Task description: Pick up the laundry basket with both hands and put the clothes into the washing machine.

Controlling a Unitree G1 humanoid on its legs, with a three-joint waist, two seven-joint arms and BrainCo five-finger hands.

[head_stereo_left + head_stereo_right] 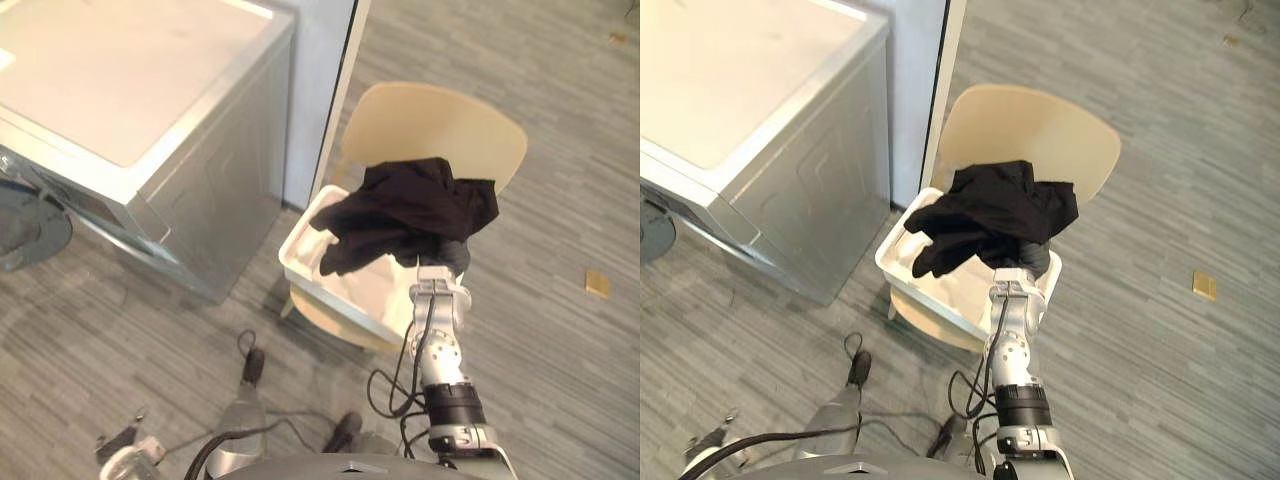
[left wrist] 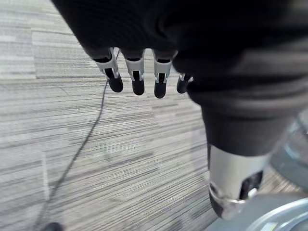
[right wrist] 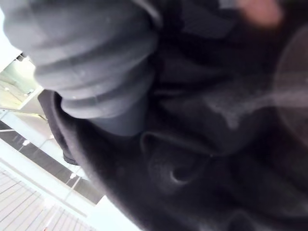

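The crumpled black cloth garment [image 1: 410,212] is appearing matt; the white rectangular plastic laundry basket [image 1: 298,238] is appearing smooth.

The black garment [image 1: 410,210] hides most of the right hand [image 1: 453,257] and part of the rim of the white laundry basket [image 1: 300,256]. The washing machine [image 1: 130,110] is cut off at the top and left edges.
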